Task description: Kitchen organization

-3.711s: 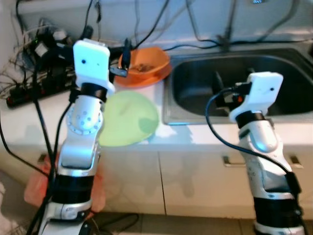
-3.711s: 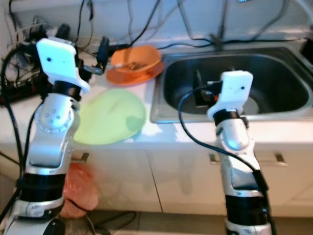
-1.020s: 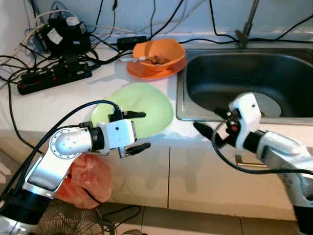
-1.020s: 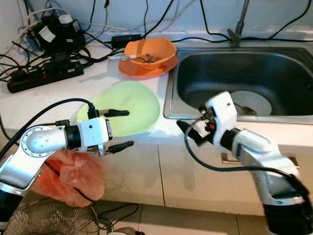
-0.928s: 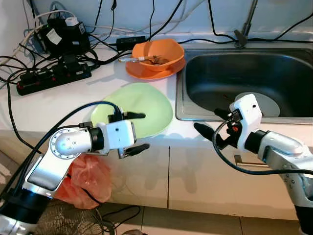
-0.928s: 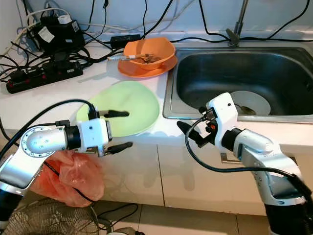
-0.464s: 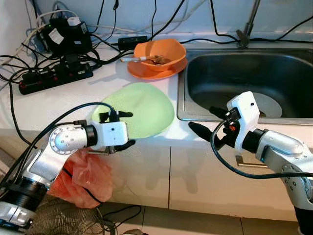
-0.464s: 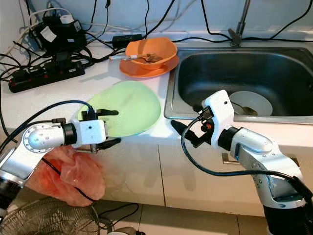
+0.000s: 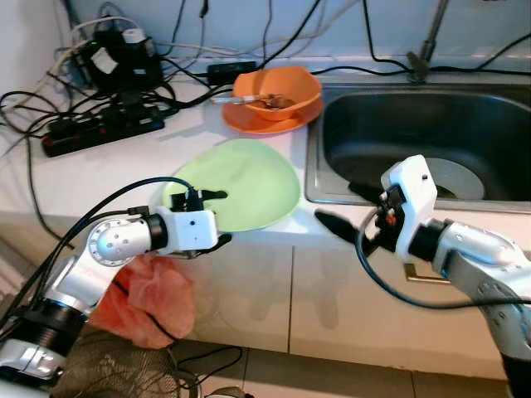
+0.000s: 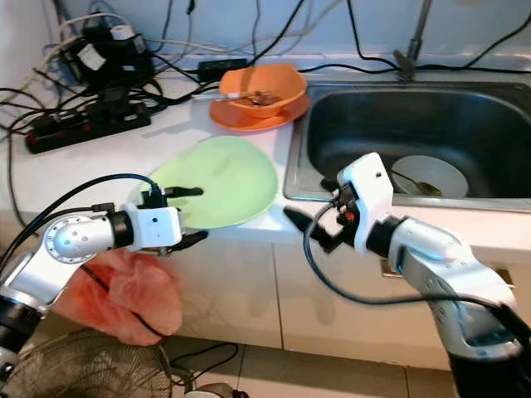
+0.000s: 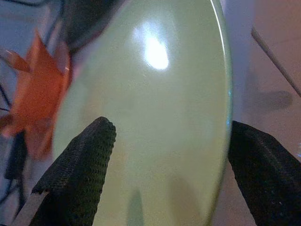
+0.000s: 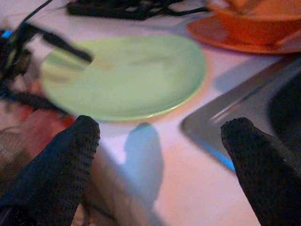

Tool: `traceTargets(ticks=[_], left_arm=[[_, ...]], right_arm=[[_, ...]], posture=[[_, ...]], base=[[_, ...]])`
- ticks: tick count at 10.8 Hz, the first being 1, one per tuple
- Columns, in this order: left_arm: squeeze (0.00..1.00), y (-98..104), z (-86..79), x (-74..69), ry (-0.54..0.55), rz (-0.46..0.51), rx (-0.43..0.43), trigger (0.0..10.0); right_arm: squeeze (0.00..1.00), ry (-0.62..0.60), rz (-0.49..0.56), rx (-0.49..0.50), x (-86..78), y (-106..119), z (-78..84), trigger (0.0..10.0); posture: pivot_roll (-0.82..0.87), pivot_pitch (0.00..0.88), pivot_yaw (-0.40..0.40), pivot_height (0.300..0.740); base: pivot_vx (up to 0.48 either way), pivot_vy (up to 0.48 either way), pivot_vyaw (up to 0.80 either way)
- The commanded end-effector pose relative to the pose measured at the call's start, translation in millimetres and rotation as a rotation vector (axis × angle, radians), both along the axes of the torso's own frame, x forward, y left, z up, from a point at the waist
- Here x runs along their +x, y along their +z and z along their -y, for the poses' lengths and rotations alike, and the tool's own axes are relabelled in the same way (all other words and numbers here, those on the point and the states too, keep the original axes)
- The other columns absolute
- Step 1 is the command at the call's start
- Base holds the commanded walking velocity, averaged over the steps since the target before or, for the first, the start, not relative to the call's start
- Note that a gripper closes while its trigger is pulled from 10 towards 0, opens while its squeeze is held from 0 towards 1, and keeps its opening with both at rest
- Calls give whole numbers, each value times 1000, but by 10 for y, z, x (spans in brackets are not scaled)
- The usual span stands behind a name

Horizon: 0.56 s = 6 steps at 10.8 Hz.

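Left eye view: the green plate (image 9: 236,184) lay on the white table (image 9: 99,170), left of the sink (image 9: 431,141). The left end effector (image 9: 217,218) was spread across the plate's near-left rim; the right end effector (image 9: 344,207) was spread near the sink's near-left corner.

Right eye view: an orange bowl (image 10: 261,91) sat beyond the plate.
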State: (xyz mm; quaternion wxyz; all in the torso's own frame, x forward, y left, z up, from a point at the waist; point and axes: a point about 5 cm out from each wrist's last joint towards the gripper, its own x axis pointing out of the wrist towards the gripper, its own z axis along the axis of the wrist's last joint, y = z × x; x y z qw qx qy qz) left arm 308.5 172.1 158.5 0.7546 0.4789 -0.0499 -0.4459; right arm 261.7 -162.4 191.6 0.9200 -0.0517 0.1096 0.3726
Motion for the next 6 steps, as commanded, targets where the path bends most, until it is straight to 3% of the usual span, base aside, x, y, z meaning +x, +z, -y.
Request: traceTargets(ticks=[1, 2, 3, 4, 5, 6], left_arm=[[0, 225, -48, 95, 39, 99, -46, 0], [0, 234, -35, 96, 37, 111, -55, 4314], [0, 267, 14, 94, 16, 143, -84, 10000], [0, 271, 34, 99, 8, 150, -89, 10000], [0, 235, 46, 95, -9, 139, -68, 2627], [0, 222, 52, 92, -16, 129, -74, 0]], right_arm=[[0, 29, -12, -5, -39, 12, -8, 10000], [0, 37, -22, -11, -58, -8, -2, 10000], [0, 40, -29, -17, -71, -19, -2, 10000], [0, 43, -29, -17, -73, -19, -6, 10000], [0, 44, -28, -15, -72, -16, -10, 10000], [0, 44, -26, -13, -71, -16, -11, 10000]], posture=[[123, 40, 107, 740], [121, 40, 107, 740], [120, 38, 107, 740], [120, 37, 108, 740], [120, 35, 109, 740], [120, 35, 109, 740]], base=[[0, 0, 0], [0, 0, 0], [0, 0, 0], [0, 0, 0], [0, 0, 0], [0, 0, 0]])
